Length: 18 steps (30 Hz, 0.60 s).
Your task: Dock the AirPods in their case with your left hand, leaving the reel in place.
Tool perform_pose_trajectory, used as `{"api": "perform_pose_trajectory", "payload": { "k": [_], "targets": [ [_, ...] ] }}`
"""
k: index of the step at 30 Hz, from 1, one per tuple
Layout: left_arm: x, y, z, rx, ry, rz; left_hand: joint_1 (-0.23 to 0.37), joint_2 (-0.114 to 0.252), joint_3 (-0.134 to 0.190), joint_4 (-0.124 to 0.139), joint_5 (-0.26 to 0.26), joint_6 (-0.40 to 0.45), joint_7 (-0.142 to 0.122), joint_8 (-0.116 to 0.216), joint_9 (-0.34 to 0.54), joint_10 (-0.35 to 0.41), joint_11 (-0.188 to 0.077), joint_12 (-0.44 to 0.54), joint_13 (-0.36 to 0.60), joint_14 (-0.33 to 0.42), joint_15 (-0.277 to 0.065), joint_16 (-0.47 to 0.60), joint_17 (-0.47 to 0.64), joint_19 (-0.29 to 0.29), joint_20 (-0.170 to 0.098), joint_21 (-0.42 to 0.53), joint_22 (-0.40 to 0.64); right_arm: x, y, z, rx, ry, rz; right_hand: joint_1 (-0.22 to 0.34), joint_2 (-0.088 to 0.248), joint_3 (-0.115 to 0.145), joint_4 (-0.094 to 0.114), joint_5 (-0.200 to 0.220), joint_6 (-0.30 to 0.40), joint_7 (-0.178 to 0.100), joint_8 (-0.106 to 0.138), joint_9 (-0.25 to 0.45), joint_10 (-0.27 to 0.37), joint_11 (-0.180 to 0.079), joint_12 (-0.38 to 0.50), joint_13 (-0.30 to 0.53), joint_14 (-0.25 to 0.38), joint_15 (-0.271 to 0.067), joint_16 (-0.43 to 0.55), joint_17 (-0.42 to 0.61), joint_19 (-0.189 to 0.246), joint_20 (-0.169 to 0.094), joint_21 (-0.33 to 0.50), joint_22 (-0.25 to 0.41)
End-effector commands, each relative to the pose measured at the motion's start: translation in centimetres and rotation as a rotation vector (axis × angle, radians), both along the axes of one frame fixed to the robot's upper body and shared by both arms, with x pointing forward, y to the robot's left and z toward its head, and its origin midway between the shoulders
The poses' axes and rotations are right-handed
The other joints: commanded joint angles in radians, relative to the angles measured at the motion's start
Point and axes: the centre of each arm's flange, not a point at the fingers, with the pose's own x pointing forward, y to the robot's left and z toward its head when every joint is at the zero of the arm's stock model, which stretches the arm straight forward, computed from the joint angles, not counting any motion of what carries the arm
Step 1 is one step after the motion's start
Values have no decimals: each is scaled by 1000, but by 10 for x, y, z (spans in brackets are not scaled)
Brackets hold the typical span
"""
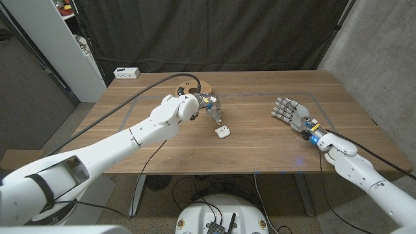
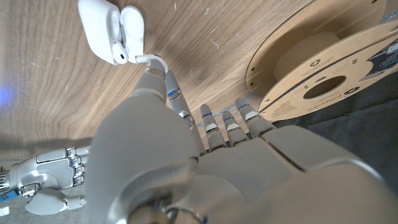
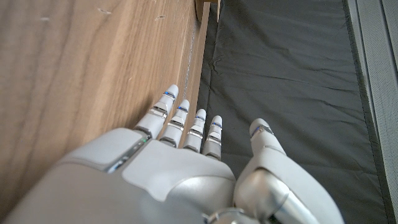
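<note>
The white AirPods case lies open on the wooden table, just in front of my left hand. In the left wrist view the case shows its lid swung back. A white AirPod sits at the case's rim, its stem pinched at my left hand's fingertips. The cardboard reel lies flat behind that hand, close beside the fingers. My right hand stands apart at the right, fingers spread and holding nothing.
A black cable runs along my left arm to its wrist. A white box sits at the far left corner. A white cabinet stands left of the table, with a dark curtain behind.
</note>
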Motion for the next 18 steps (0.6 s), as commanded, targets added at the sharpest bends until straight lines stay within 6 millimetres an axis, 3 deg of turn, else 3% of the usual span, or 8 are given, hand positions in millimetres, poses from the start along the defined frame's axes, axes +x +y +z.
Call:
{"api": "perform_pose_trajectory", "payload": {
  "k": [1,18],
  "targets": [
    [-9,-4,-15,31,-32,-7,7,5,-9,0,1,0,-9,3,34,-14,2,-5,4,-17,-86,-6,0,-17,6,-6,1,-3,-10,-10,11,-10,-14,4,11,6,-2,1,7,-1,1,3,4,-1,-1,6,7,-102,0,5,-5,-1,-2,5],
    [-6,2,-36,16,-43,-20,11,7,-18,2,1,8,-2,5,35,-7,-2,-5,5,-19,-91,3,0,-26,11,-5,-2,-10,-17,-21,37,-16,-42,5,8,4,-3,0,7,-1,1,3,4,2,-2,6,6,-100,1,6,-8,6,-3,5]
  ]
}}
